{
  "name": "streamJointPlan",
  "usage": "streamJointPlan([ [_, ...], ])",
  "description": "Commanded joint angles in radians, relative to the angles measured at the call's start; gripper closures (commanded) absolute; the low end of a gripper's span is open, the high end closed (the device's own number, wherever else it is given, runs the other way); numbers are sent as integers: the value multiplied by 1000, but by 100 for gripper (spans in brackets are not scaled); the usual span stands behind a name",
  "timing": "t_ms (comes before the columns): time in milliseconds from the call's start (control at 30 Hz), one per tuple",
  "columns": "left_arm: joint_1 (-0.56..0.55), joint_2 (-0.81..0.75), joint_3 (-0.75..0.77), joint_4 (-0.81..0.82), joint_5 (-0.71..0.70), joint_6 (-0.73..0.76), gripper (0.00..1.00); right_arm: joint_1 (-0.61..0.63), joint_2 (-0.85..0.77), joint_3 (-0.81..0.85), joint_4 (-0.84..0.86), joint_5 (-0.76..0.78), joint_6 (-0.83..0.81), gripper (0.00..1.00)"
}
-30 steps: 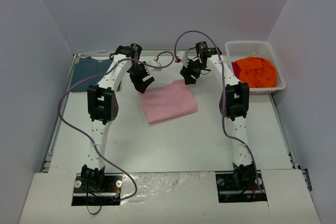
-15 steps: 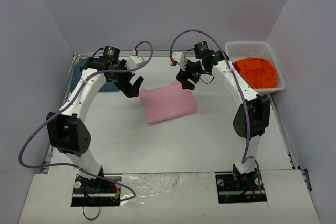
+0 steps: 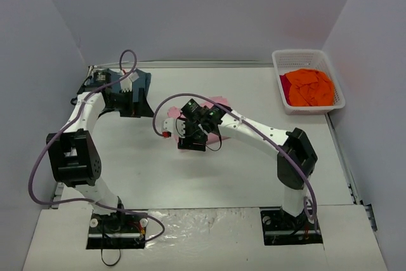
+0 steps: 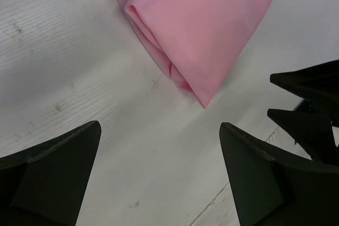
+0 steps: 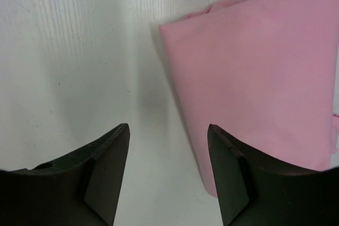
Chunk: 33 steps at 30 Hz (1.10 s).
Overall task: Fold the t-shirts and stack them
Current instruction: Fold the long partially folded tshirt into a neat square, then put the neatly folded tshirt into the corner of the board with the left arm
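The folded light pink t-shirt (image 3: 220, 102) lies mid-table, mostly hidden under my right arm. It fills the right of the right wrist view (image 5: 254, 72) and the top of the left wrist view (image 4: 201, 25). My right gripper (image 3: 190, 143) is open and empty, its jaws straddling the pink shirt's edge (image 5: 168, 130). My left gripper (image 3: 129, 101) is open and empty at the back left, over the dark teal-blue t-shirt (image 3: 143, 80); its fingers frame bare table (image 4: 159, 130). The orange t-shirt (image 3: 309, 87) lies crumpled in the basket.
The white mesh basket (image 3: 298, 53) stands at the back right, with a bit of dark red cloth (image 3: 283, 82) beside the orange shirt. Grey walls close in the back and both sides. The right gripper's black parts (image 4: 307, 109) show in the left wrist view.
My left arm has swung left, away from the pink shirt to the teal shirt. My right arm has reached across the pink shirt to its front left edge.
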Motion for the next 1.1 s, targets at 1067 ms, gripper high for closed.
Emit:
streamJointPlan([
  [1067, 113, -228, -233, 220, 61, -127, 6, 112, 374, 228, 15, 142, 24, 51],
])
